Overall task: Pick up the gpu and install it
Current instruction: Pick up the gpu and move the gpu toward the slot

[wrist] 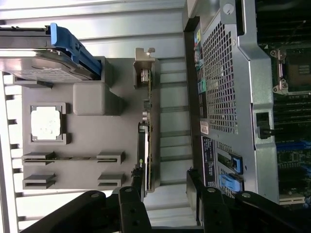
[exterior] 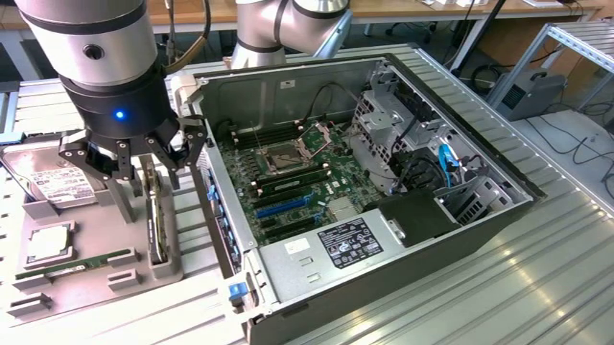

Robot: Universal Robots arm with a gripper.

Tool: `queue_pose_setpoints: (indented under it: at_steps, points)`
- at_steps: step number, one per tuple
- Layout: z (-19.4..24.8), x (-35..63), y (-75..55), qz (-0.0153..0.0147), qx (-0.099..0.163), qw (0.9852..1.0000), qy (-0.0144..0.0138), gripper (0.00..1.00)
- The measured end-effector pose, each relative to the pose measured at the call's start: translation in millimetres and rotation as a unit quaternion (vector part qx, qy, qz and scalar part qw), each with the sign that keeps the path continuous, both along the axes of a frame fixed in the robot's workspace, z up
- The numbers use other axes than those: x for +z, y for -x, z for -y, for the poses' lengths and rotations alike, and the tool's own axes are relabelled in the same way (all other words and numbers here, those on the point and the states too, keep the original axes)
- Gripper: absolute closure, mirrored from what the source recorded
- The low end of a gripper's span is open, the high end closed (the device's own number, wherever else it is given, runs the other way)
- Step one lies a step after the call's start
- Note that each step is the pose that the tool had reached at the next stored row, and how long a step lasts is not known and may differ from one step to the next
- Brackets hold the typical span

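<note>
The pincer (exterior: 144, 169) hangs part open just above the gpu (exterior: 155, 223). The gpu stands on edge in the tray (exterior: 86, 284), its long axis running along the pincer's gap.

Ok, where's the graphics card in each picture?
Exterior view: the graphics card stands on edge in the grey tray, at the exterior view's left, beside the computer case.
Wrist view: the graphics card shows edge-on, along the tray's side nearest the case.
Shared landmark: the square silver chip in the tray.

We're seeing the gpu (exterior: 154, 221) standing thin on its edge in the gray holder (exterior: 96, 230), right beside the open case (exterior: 287, 86).
</note>
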State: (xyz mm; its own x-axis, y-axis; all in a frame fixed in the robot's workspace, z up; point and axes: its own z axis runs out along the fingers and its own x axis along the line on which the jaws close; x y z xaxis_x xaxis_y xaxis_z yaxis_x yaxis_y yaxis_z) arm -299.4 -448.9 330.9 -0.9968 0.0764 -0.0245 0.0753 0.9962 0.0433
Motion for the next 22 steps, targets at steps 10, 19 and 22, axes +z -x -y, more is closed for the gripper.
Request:
queue_pose_setpoints:
  at_steps: [10,19,22]
  points:
    - [0.0,-4.9,0.0,0.0000,0.000,1.0000,0.0000,0.52]
    - [0.0,-8.7,0.0,0.0000,0.000,1.0000,-0.0001,0.52]
    - [0.0,-10.3,0.0,0.0000,0.000,1.0000,0.0000,0.52]
